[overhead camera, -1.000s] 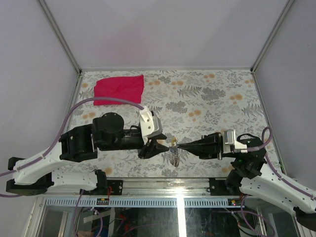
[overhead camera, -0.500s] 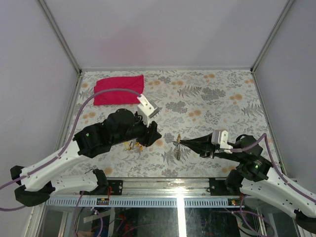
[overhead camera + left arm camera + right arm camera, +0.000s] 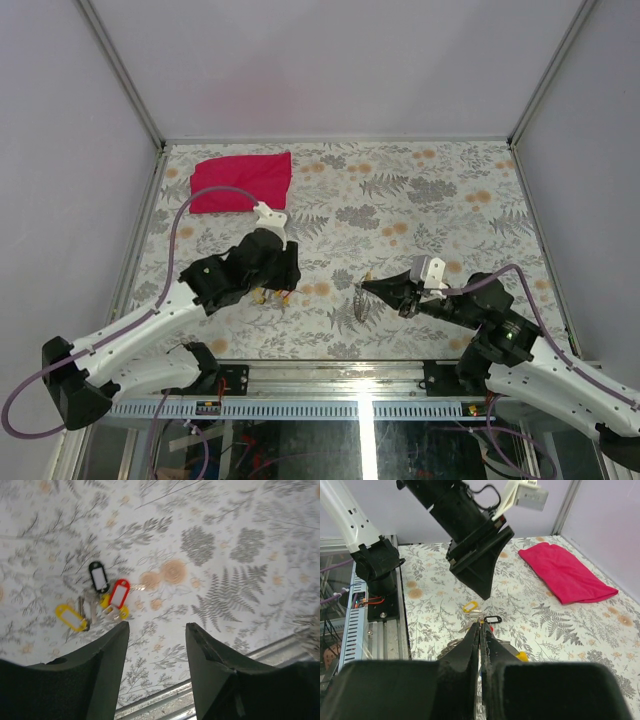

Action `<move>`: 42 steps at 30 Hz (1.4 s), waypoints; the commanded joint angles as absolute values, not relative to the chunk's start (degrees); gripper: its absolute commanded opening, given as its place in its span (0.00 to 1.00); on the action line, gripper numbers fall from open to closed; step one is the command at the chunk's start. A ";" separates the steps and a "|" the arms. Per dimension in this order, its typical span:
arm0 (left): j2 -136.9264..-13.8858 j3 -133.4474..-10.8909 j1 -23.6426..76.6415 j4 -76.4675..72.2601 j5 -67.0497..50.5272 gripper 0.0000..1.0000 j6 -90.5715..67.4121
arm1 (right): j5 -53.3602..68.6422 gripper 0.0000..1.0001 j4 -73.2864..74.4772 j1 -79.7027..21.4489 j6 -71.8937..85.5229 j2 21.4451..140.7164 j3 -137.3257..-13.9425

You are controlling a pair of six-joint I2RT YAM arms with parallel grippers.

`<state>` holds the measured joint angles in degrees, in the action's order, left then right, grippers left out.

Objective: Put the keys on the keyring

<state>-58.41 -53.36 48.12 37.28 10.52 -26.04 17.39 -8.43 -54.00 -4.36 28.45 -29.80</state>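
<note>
left gripper [image 3: 156,639]: jaws partly apart, nothing between them; poised over the keys
keys [image 3: 102,600]: bunched together on the patterned table [image 3: 225,555]; black, red and yellow tags showing; just beyond the left fingertips in the wrist view
right gripper [image 3: 367,287]: pinched tight on the keyring [image 3: 360,306]; chain trailing from the tip toward the near edge
keyring: to the right of the keys and apart from them; between the two arms
red cloth [image 3: 241,181]: far-left corner of the table; well apart from keys and keyring
</note>
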 commanded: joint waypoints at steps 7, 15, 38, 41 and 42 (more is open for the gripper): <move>-58.59 -45.34 47.60 32.82 21.29 0.55 -38.64 | 14.70 0.00 -8.95 -54.15 -2.54 29.78 -31.39; -61.64 -43.14 47.21 31.52 21.53 0.55 -40.97 | 13.36 0.00 -8.88 -54.18 -1.68 29.26 -30.89; -71.54 -38.61 44.59 25.43 20.36 0.43 -39.38 | 13.10 0.00 -8.48 -54.15 -0.76 29.52 -30.50; -72.14 -37.73 44.23 25.02 20.18 0.43 -39.59 | 13.10 0.00 -8.38 -54.16 -0.62 29.39 -30.39; -72.23 -37.44 44.19 24.76 20.07 0.43 -39.63 | 13.15 0.00 -8.35 -54.16 -0.62 29.32 -30.36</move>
